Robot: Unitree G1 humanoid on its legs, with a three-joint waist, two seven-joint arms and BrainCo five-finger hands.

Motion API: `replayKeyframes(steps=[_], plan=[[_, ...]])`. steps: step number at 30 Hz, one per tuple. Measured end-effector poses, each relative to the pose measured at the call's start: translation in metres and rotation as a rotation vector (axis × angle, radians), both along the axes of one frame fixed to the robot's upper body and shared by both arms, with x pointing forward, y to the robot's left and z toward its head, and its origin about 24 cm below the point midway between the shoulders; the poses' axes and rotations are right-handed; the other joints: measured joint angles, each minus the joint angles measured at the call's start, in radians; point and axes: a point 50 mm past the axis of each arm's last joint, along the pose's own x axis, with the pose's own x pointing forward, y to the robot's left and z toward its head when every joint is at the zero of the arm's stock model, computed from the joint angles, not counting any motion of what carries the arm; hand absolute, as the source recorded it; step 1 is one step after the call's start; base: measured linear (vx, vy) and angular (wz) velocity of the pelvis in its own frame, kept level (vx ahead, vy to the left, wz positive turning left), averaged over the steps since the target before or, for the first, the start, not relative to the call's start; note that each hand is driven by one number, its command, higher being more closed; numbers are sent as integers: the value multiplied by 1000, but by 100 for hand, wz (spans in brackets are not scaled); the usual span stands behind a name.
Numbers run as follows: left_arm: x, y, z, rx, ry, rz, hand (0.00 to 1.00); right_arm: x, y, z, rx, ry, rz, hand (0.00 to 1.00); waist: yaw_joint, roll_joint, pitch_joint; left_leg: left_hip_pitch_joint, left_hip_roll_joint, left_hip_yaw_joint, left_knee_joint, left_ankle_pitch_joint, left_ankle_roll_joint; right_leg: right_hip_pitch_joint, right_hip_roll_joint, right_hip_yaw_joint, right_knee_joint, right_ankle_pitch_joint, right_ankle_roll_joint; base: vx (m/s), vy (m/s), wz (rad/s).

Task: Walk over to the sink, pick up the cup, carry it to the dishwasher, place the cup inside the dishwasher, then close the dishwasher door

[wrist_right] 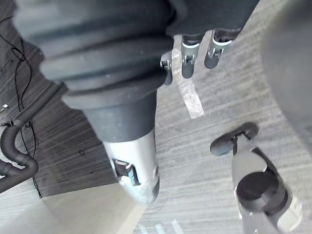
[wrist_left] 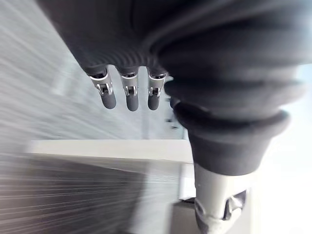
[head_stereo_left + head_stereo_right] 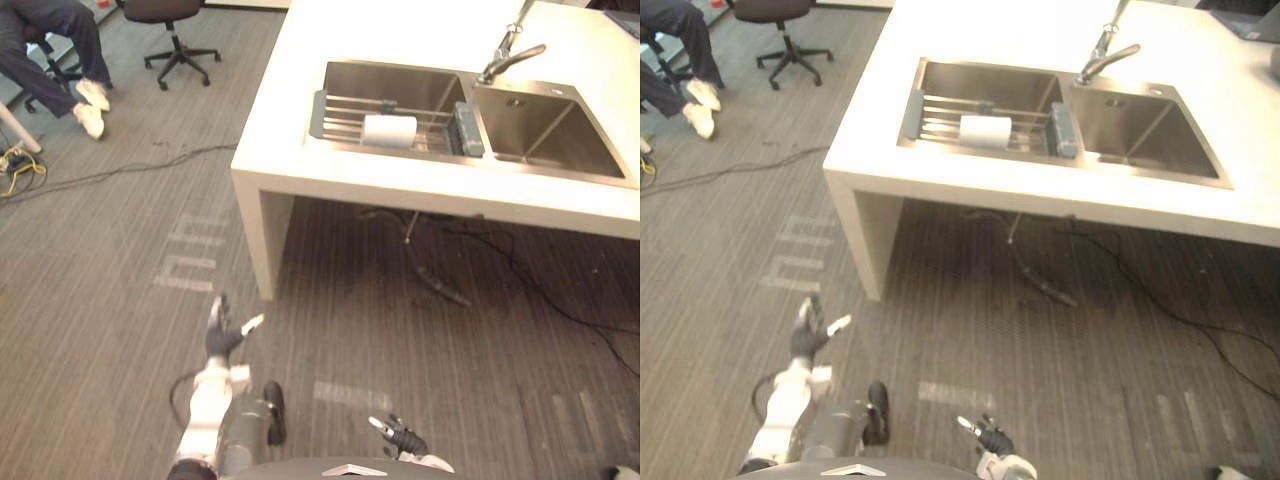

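**Cup waits on the rack, robot stands a walk away**

The white cup (image 3: 390,130) lies on its side on the dish rack (image 3: 340,106). The rack sits across the left bowl of the steel sink (image 3: 548,128). Its bars hold the cup up off the bottom, so I think fingers can get round it easily. But a round cup on its side could roll. The tap (image 3: 506,58) stands at the back between the two bowls, out of the way. The sink is set in a white counter (image 3: 300,165), with grey floor (image 3: 100,260) between the robot and it.

The left hand (image 3: 222,338) hangs low, fingers straight and apart, holding nothing. The right hand (image 3: 402,438) is low too, fingers apart and empty. I think both are loose because there is nothing to grab yet. The job looks to be at its first step, the walk to the sink. Black cables (image 3: 520,275) lie under the counter, so the walk should keep clear of them. A person's legs (image 3: 50,50) show far off to the left, near an office chair (image 3: 172,40)
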Motion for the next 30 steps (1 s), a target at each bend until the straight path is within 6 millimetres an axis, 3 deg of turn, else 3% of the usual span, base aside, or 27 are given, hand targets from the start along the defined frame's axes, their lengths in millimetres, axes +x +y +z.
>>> replayKeyframes(steps=[1,2,3,5,7,8,9,10,11,12,14,15,16,17,18,21,26,28,30], plan=[[4,1,16,11,-70,-3,0,-2,-1,-1,1,10,-9,0,-3,2,-5,25,-7,0,-18,-13,-3,-42,-9,-6,79,60,49,414,215,-7],[9,1,48,47,-201,-19,0,-6,-7,-1,-8,23,-36,0,-9,6,-8,87,-19,-3,-54,-28,2,-135,-48,-32,282,215,102,407,191,-15],[9,3,79,89,-328,-32,0,-2,-15,3,-52,-11,-53,0,-12,-2,-8,143,-34,-1,-62,-41,1,-265,-101,-74,575,234,92,418,175,-15],[6,-6,111,147,-466,-55,0,5,-31,9,-109,-40,-47,0,-18,12,-2,252,-33,-3,-86,-66,-3,-400,-150,-135,879,184,24,420,117,3],[-1,-21,135,199,-587,-66,0,6,-39,12,-126,-53,-71,0,-26,34,5,347,-8,-17,-123,-70,-6,-474,-146,-204,968,115,-25,379,68,46],[-4,-28,146,238,-651,-62,0,4,-38,11,-114,-56,-106,0,-33,42,0,388,8,-14,-157,-71,-8,-519,-147,-248,937,82,-55,373,11,80],[-5,-32,154,266,-705,-49,0,3,-34,11,-106,-63,-114,0,-44,33,-6,430,22,-12,-202,-88,-27,-552,-148,-284,854,64,-83,354,-15,64],[-5,-33,155,269,-710,-47,0,3,-33,10,-105,-63,-115,0,-45,31,-7,435,23,-13,-207,-89,-26,-554,-149,-287,844,62,-86,353,-84,54],[-3,-33,158,301,-735,-16,0,-2,-24,7,-84,-50,-123,0,-43,-3,-7,485,30,-27,-227,-101,-52,-565,-165,-333,664,28,-118,231,-111,23],[-3,-32,158,303,-736,-4,0,-4,-23,7,-83,-44,-125,0,-42,-5,-8,496,36,-27,-228,-107,-61,-561,-165,-353,609,17,-125,294,-180,20],[-2,-34,165,294,-780,3,0,-24,-17,0,-49,32,-153,0,-46,-1,-9,534,81,-12,-209,-156,-123,-503,-119,-435,208,13,-144,308,-243,-3],[-1,-35,168,293,-792,0,0,-28,-16,-1,-42,51,-158,0,-47,-3,-10,537,89,-11,-197,-171,-137,-492,-98,-422,117,40,-147,432,-370,-11],[1,-41,172,296,-809,-17,0,-43,-9,-5,-13,116,-157,0,-55,-12,-32,536,112,-13,-141,-233,-182,-442,-36,-333,-41,66,-150,388,-315,-13],[1,-42,172,296,-809,-22,0,-44,-11,-5,-15,121,-157,0,-55,-3,-34,533,122,-12,-131,-242,-190,-432,-22,-321,-58,46,-144,454,-373,-22],[0,-51,171,278,-803,-63,0,-43,-22,-4,-37,130,-147,0,-60,48,-38,519,164,-6,-98,-263,-209,-419,25,-326,-94,22,-148,277,-218,-17],[-5,-76,172,272,-800,-206,0,-51,-32,-4,-47,201,-117,0,-59,98,-54,526,210,21,-67,-212,-214,-355,81,-348,-168,12,-170,259,-215,-3],[-11,-83,175,326,-802,-324,0,-60,-34,-5,-37,277,-61,0,-29,102,-88,438,282,29,172,-177,-212,-278,149,-332,-297,30,-192,139,-148,-16],[-12,-87,172,346,-782,-377,0,-62,-34,-5,-33,286,-50,0,-24,103,-91,368,312,21,313,-144,-202,-260,168,-319,-341,47,-197,85,-49,-29],[-13,-93,167,384,-757,-445,0,-64,-37,-5,-46,298,-14,0,-20,106,-84,275,377,10,539,-96,-190,-220,197,-295,-384,59,-213,103,-17,-36]])
